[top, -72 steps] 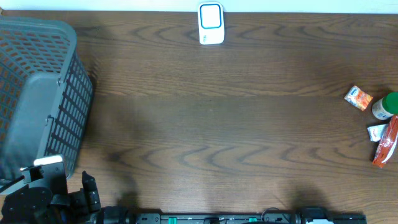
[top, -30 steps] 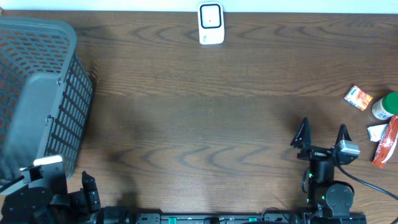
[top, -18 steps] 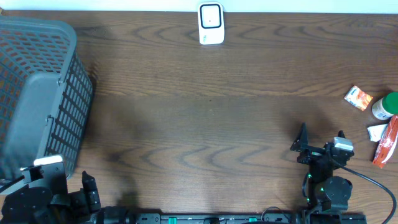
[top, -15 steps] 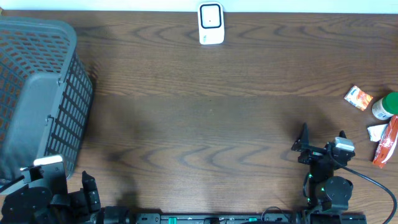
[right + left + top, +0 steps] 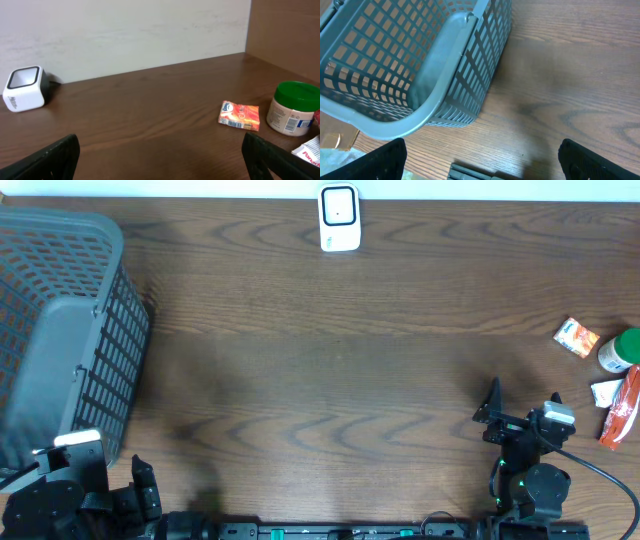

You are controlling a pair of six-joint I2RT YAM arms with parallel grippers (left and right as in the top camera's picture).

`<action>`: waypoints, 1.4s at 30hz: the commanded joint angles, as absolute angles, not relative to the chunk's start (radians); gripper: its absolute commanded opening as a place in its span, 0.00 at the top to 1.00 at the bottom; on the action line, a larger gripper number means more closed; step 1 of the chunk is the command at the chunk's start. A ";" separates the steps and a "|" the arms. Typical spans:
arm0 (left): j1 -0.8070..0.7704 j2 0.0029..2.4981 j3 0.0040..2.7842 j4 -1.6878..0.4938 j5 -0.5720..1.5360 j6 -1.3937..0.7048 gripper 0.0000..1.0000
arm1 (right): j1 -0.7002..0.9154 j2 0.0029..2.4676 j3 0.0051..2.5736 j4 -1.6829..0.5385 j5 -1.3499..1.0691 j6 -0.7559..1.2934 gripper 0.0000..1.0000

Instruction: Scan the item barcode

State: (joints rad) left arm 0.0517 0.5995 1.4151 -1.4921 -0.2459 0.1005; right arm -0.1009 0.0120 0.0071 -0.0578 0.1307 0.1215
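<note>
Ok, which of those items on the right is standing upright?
The white jar with the green lid; the small orange packet, white packet and red packet all lie flat.

my right arm (image 5: 540,488) is matte black, with green lights on its round joint, a pale grey block (image 5: 557,417) at the wrist and a black cable (image 5: 598,473) trailing off. my left arm (image 5: 50,500) is black too, with a white block (image 5: 78,440) on top. its fingertips (image 5: 375,162) are dark wedges.
</note>
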 commanded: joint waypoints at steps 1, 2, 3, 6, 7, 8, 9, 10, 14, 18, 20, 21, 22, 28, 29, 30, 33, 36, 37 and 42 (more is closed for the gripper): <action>0.056 0.599 1.421 -1.492 -0.255 0.088 0.03 | -0.110 0.006 0.006 -0.063 0.130 0.115 0.01; 0.056 0.599 1.421 -1.492 -0.255 0.088 0.03 | -0.110 0.006 0.006 -0.063 0.130 0.115 0.01; 0.056 0.599 1.421 -1.492 -0.255 0.088 0.03 | -0.110 0.006 0.006 -0.063 0.130 0.115 0.01; 0.056 0.599 1.421 -1.492 -0.255 0.088 0.03 | -0.110 0.006 0.006 -0.063 0.130 0.115 0.01; 0.056 0.599 1.421 -1.492 -0.255 0.088 0.03 | -0.110 0.006 0.006 -0.063 0.129 0.115 0.01; 0.056 0.599 1.421 -1.492 -0.255 0.088 0.03 | -0.110 0.006 0.006 -0.063 0.130 0.115 0.01; 0.056 0.599 1.421 -1.492 -0.255 0.088 0.03 | -0.110 0.006 0.006 -0.063 0.130 0.115 0.01; 0.056 0.599 1.421 -1.492 -0.255 0.088 0.03 | -0.110 0.006 0.006 -0.063 0.130 0.115 0.01; 0.055 0.599 1.421 -1.502 -0.220 0.087 0.03 | -0.110 0.006 0.006 -0.063 0.130 0.115 0.01; 0.054 0.559 1.340 -1.281 -0.012 0.088 0.03 | -0.110 0.006 0.006 -0.063 0.130 0.115 0.01; 0.054 0.494 1.212 -1.106 0.070 0.088 0.03 | -0.110 0.006 0.006 -0.063 0.130 0.115 0.01; 0.054 0.459 1.145 -1.041 0.100 0.088 0.03 | -0.110 0.006 0.006 -0.063 0.130 0.115 0.01; 0.054 0.429 1.089 -0.991 0.123 0.088 0.03 | -0.110 0.006 0.006 -0.063 0.129 0.115 0.01; 0.054 0.222 0.656 -0.619 0.225 0.088 0.03 | -0.110 0.006 0.006 -0.063 0.130 0.115 0.01; 0.054 0.194 0.583 -0.542 0.228 0.087 0.03 | -0.110 0.006 0.006 -0.063 0.130 0.115 0.01; 0.054 0.183 0.552 -0.508 0.228 0.086 0.03 | -0.110 0.006 0.006 -0.063 0.130 0.115 0.01; 0.054 0.145 0.406 -0.342 0.222 0.077 0.03 | -0.110 0.006 0.006 -0.063 0.129 0.115 0.01; 0.054 0.134 0.289 -0.207 0.194 0.076 0.03 | -0.110 0.006 0.006 -0.063 0.130 0.115 0.01; 0.054 0.131 0.266 -0.192 0.189 0.076 0.03 | -0.110 0.006 0.006 -0.063 0.129 0.115 0.01; 0.029 0.083 0.183 -0.179 0.102 0.064 0.03 | -0.110 0.006 0.006 -0.063 0.130 0.115 0.01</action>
State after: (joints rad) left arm 0.0460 0.1246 0.2142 -0.1974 0.1707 0.0780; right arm -0.1009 0.0116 0.0071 -0.0589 0.1280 0.1215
